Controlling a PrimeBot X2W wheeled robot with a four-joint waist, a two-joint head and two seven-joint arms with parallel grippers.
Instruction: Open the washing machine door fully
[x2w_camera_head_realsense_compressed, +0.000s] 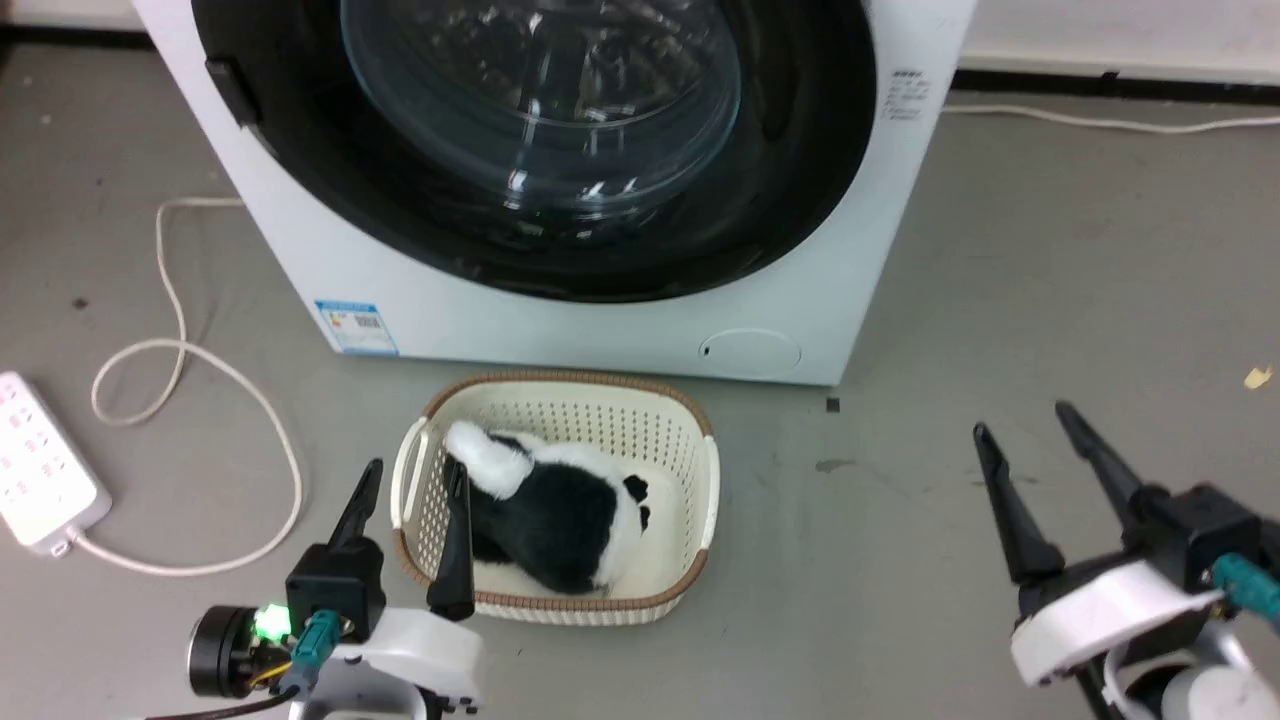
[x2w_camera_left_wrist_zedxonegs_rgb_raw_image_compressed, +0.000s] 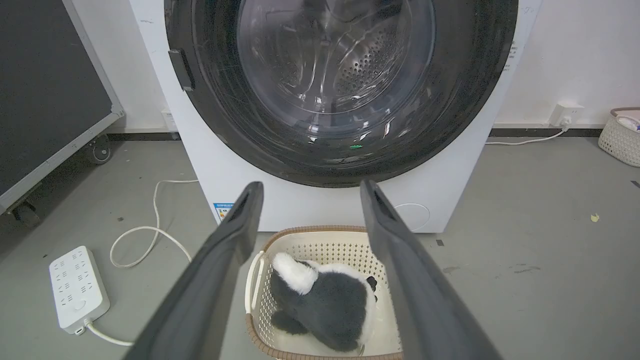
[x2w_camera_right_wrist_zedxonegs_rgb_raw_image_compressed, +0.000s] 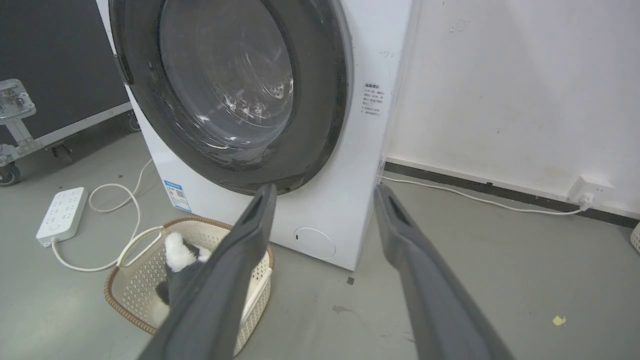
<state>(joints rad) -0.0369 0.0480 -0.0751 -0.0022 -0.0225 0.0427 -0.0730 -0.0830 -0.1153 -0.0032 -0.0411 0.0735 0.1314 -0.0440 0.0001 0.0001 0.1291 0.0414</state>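
**A:** Where's the door (x2w_camera_head_realsense_compressed: 540, 150)?

**B:** Shut, as far as I can tell. It sits flush in the front of the machine (x2w_camera_head_realsense_compressed: 600, 330), far centre, and nothing touches it.

**A:** And the grippers?

**B:** Both are low and near, well short of it. The left gripper (x2w_camera_head_realsense_compressed: 415, 468) has its fingers apart, by the near left corner of the basket (x2w_camera_head_realsense_compressed: 600, 382); in the head view one finger crosses the rim. The right gripper (x2w_camera_head_realsense_compressed: 1021, 417) is off to the right over the floor (x2w_camera_head_realsense_compressed: 880, 560), fingers apart too, holding nothing.

**A:** So what could go wrong from here?

**B:** First, the grip. There's a small dark tab (x2w_camera_head_realsense_compressed: 225, 90) on the door's left rim — I take it for the handle. It's slim and the surface around it is glossy, so long fingers closing slightly off would likely slide away or scrape the door's face.

**A:** And the basket?

**B:** It sits just in front of the machine with a toy (x2w_camera_head_realsense_compressed: 560, 510) inside. If the left arm goes forward low, it could clip the rim and shove the basket against the machine.

**A:** And once the door gives?

**B:** It should swing on an arc. A straight pull would probably twist the tab out of the fingers and leave the door half open. Also, the cable (x2w_camera_head_realsense_compressed: 180, 345) and power strip (x2w_camera_head_realsense_compressed: 40, 465) lie on the left — a base rolling that way could snag them.
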